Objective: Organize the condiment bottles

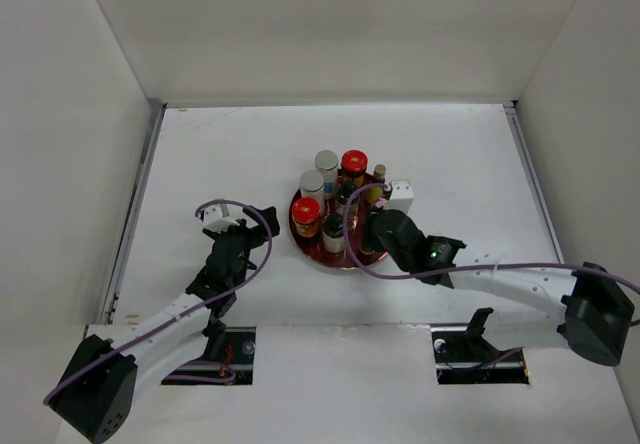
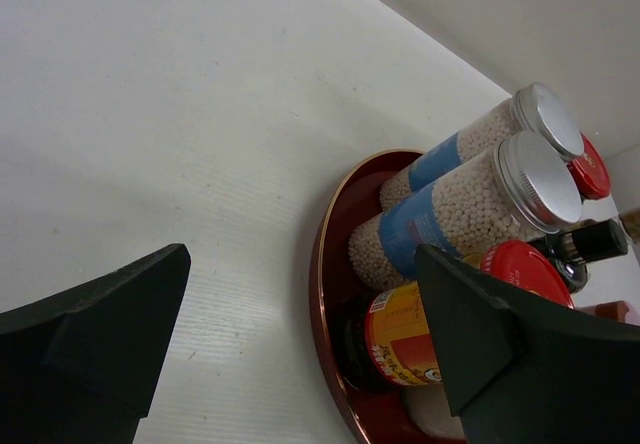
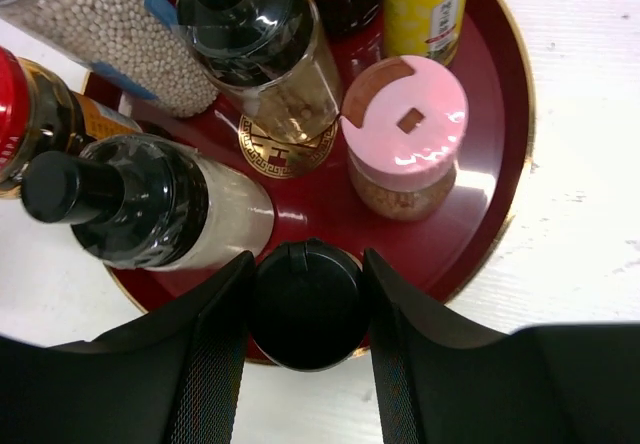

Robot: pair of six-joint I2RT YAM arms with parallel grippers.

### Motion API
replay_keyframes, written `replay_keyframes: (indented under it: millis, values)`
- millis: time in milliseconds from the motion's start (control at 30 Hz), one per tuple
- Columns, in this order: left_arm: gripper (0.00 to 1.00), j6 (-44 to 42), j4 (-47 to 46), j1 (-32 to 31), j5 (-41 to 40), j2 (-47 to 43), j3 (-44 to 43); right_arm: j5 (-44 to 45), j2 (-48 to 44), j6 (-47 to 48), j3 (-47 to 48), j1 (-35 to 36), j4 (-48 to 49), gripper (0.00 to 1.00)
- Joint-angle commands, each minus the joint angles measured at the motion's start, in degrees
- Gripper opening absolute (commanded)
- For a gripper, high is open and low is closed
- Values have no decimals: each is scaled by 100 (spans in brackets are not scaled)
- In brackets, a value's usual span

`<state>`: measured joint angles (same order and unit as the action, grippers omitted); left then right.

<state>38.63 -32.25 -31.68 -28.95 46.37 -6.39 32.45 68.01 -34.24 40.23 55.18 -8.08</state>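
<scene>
The condiment bottles stand packed on a round dark red tray [image 1: 340, 258]. Among them are two silver-capped peppercorn bottles [image 2: 470, 199], a red-capped jar with a yellow label [image 2: 405, 334] and a pink-capped jar [image 3: 405, 134]. My right gripper [image 3: 305, 309] is shut on a black-capped bottle [image 3: 305, 299] at the tray's near rim [image 3: 505, 164], a finger pressed to each side of its cap. My left gripper [image 2: 300, 334] is open just left of the tray, with the tray's rim showing between its fingers; its right finger partly hides the red-capped jar [image 1: 305, 211].
Tall black-capped glass bottles [image 3: 250, 34] crowd the tray's middle over a gold emblem [image 3: 285, 152]. My right wrist camera's white housing [image 1: 401, 195] sits by the tray's far right. White walls enclose the table on three sides.
</scene>
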Motion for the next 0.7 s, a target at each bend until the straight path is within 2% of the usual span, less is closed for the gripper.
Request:
replay_keyframes:
  millis: [0, 167, 467, 600, 667]
  values:
    - [100, -75, -37, -44, -128, -101, -143, 139, 239, 119, 161, 41, 868, 34]
    - [100, -163, 315, -53, -251, -286, -257, 508, 573, 348, 73, 155, 1255, 36]
    - [100, 65, 729, -132, -436, -471, -328, 561, 1065, 365, 108, 261, 1212, 40]
    - [100, -5, 843, -123, -480, -392, -468, 588, 1022, 409, 143, 314, 1229, 51]
    - [100, 4, 966, -158, -541, -453, -512, 605, 952, 453, 169, 349, 1186, 64]
